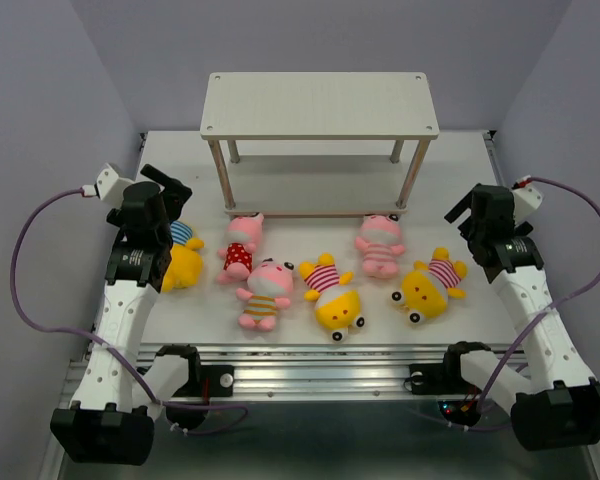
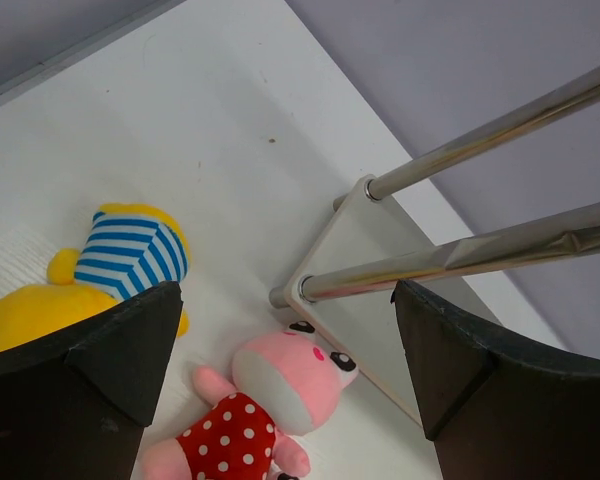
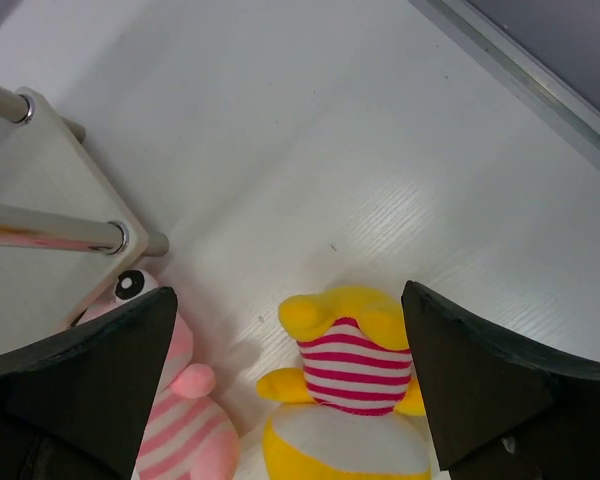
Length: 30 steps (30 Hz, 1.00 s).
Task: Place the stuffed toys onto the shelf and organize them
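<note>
The shelf (image 1: pixel 318 105) is seen at the far middle of the table (image 1: pixel 460 160), one whitish board above the other on thin metal legs. All six toys are found lying on the table, on the near side of the shelf.

At the far left, the yellow toy in the blue-striped shirt (image 1: pixel 183 262) is partly covered by the left arm. Just to its right, the pink toy in the red dotted shirt (image 1: pixel 242 250) is laid with its head just beside the near left corner of the lower board. Nearer still, the pink toy in the yellow-striped shirt (image 1: pixel 265 293) is spotted. Just beside it is the middle yellow toy (image 1: pixel 332 293), red-striped, with its head turned to the near edge. Further right, the pink toy in the pink-striped shirt (image 1: pixel 380 246) is placed with its head at the near right corner of the lower board. The right-hand yellow toy (image 1: pixel 428 285), also red-striped, is set just beside it.

The left gripper (image 1: pixel 170 185) is held above the table's left side, over the blue-striped toy. Its fingers are spread wide and nothing is gripped; in its wrist view the dotted pink toy and the shelf corner are framed between them.

The right gripper (image 1: pixel 464 203) is held above the right side, fingers likewise spread wide with nothing pinched. In its wrist view the right-hand yellow toy is framed between them, and the pink-striped one is half hidden behind one finger.
</note>
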### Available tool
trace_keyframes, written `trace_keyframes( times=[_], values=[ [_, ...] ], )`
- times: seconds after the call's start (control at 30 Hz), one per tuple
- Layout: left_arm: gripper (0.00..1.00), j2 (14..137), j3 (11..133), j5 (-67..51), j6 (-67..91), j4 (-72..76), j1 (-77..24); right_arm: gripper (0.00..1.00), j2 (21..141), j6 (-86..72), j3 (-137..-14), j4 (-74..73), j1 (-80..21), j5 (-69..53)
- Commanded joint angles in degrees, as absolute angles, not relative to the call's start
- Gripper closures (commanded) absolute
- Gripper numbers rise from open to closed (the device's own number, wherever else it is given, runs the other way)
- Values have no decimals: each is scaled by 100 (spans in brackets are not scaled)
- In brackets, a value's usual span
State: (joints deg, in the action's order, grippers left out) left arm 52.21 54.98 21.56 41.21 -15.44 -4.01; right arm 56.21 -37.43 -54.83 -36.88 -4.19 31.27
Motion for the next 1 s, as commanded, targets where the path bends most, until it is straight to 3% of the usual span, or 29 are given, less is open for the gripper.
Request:
trace_keyframes(
  times=[0.0, 0.23, 0.37, 0.6, 0.97],
  values=[
    [1, 5089, 5529, 2294, 4122, -1477, -369, 0, 5370, -3079, -5424, -3446, -396, 2980],
    [1, 5106, 5458, 2197, 3964, -1310, -369, 0, 5607, -2953, -5625, -4122, -396, 2498],
    [1, 5168, 5388, 2066, 3964, -1161, -369, 0, 5756, -2358, -5669, -4095, -396, 744],
    [1, 5326, 5309, 1872, 3894, -976, -369, 0, 5880, -2653, -5257, -3702, -1351, 256],
    [1, 5484, 5300, 1854, 3850, -967, -360, 0, 6811, -3261, -5080, -3253, -3014, 1116]
  ],
)
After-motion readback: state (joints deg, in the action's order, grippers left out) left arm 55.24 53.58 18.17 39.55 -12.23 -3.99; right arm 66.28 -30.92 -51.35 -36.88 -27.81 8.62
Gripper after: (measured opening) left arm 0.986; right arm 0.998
